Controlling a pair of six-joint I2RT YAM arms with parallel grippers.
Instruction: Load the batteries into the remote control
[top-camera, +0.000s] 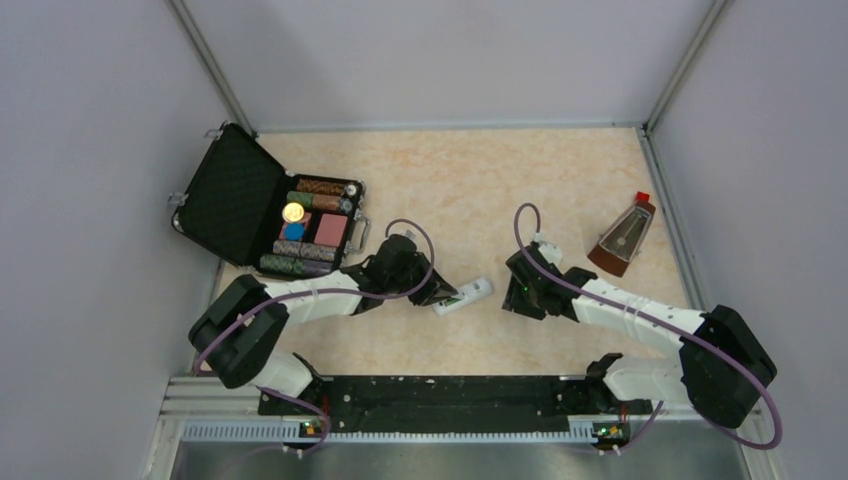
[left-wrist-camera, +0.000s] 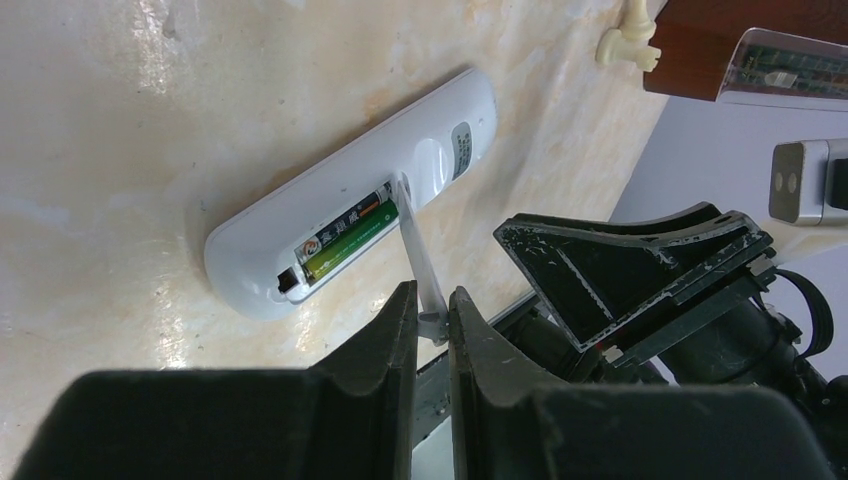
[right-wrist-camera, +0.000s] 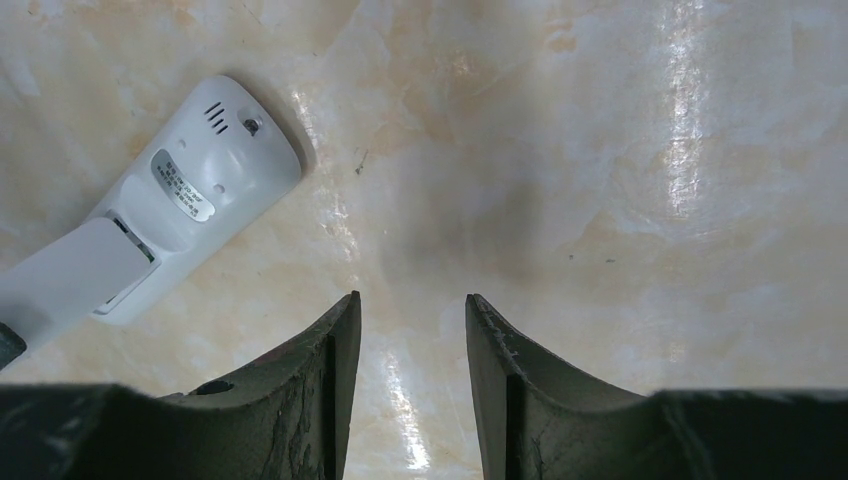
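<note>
Top external view first, Mira asks: where is the remote control (top-camera: 463, 298)?

Jon: Flat on the table (top-camera: 480, 190), between the two grippers, its plain back face up.

Mira: And the batteries?

Jon: The left wrist view shows both lying side by side in the open compartment. The green battery (left-wrist-camera: 345, 248) is nearer the camera. The second battery (left-wrist-camera: 343, 222), with a dark label and pale lettering, is just behind it.

Mira: What does the left gripper (left-wrist-camera: 432, 300) hold?

Jon: Its jaws are pinched on the cover piece (left-wrist-camera: 418, 250), a thin white strip. The strip's far end touches the remote at the inner end of the compartment. The rest tilts up and away, leaving the batteries uncovered.

Mira: The right gripper (right-wrist-camera: 410, 310)?

Jon: Jaws apart, only tabletop showing between them. It is near the remote's slotted end and not touching it.

Mira: Anything else on the table?

Jon: An open black case (top-camera: 225, 195) of chip rolls at the far left, and a brown wedge with a red top (top-camera: 622, 238) at the far right.
</note>
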